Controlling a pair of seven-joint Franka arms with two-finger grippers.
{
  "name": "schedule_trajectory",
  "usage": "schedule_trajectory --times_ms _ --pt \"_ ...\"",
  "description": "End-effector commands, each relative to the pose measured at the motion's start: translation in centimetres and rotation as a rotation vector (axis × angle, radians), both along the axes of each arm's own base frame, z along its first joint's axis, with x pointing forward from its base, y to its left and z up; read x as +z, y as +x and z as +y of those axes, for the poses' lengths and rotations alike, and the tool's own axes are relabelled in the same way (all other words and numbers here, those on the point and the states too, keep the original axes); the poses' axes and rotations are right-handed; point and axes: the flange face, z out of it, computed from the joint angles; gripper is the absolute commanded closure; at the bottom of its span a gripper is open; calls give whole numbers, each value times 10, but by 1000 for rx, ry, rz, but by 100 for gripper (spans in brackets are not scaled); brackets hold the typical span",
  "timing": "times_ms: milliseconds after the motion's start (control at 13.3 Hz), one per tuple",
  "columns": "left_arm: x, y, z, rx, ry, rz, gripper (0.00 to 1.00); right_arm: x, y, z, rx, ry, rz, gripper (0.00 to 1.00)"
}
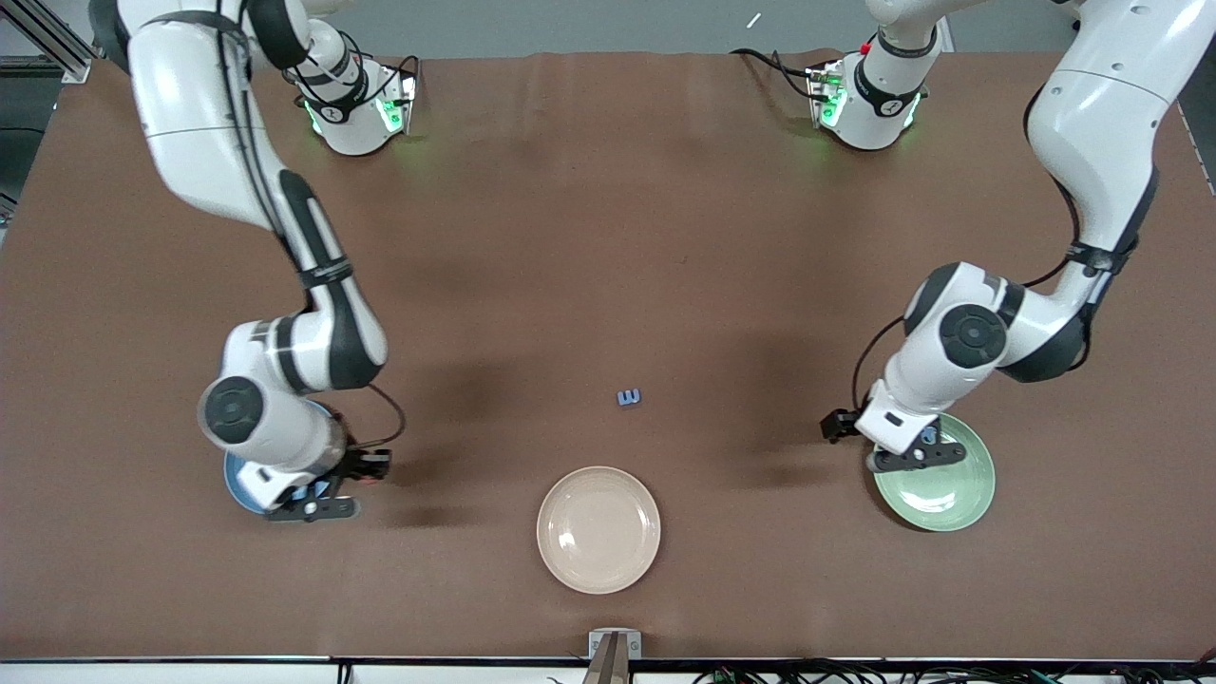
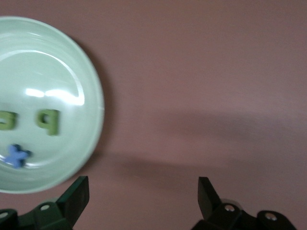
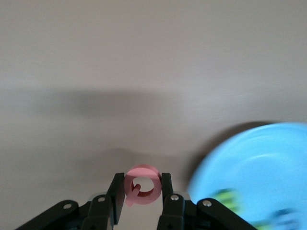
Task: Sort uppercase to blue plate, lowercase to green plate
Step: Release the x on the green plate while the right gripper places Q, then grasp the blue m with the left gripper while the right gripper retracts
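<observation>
Cream plate [image 1: 598, 529] sits nearest, then our right gripper [image 3: 141, 191], clenched on the red Q [image 3: 141, 186] at the blue plate [image 1: 237, 484] edge, risks dropping it outside the rim, our left gripper [image 2: 144, 191] spread empty by the green plate [image 1: 959, 494], blue m [image 1: 629, 397] farthest.

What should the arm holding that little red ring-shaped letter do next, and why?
Probably carry it a short way over the blue plate and open there. The right pincer is shut on the red Q, an uppercase letter, and the right wrist view shows it over bare table beside the plate's rim, not over the dish. The left pincer hangs open beside the green plate.
</observation>
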Motion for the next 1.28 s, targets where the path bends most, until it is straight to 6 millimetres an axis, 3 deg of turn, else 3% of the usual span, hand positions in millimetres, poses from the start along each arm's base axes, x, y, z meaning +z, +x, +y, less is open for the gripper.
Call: schedule_trajectory --times_ms 0,150,301,376,601,751,977,1052,1202 --pt "6 -23 -79 35 -1 5 1 -2 2 -72 128 8 8 92" --pt "8 -29 -122 87 -25 5 4 -4 0 -110 185 6 13 92" --pt "11 -36 -154 79 -41 5 6 -10 -4 -124 194 8 32 91" --pt "12 -40 -178 85 -67 12 8 -13 -5 -123 192 11 37 90" --pt "7 -41 -225 140 -74 47 14 -25 -6 -115 180 29 43 83" --pt "0 -44 -248 173 -72 53 14 -29 -6 -110 170 52 38 73" --pt "-23 -54 -274 179 -56 65 16 -30 -7 -116 169 53 47 33" --pt "-28 -56 -283 199 -50 54 16 -29 -7 -118 168 53 48 27" --pt "-43 -60 -300 228 -32 36 16 -25 -7 -116 168 53 44 25"
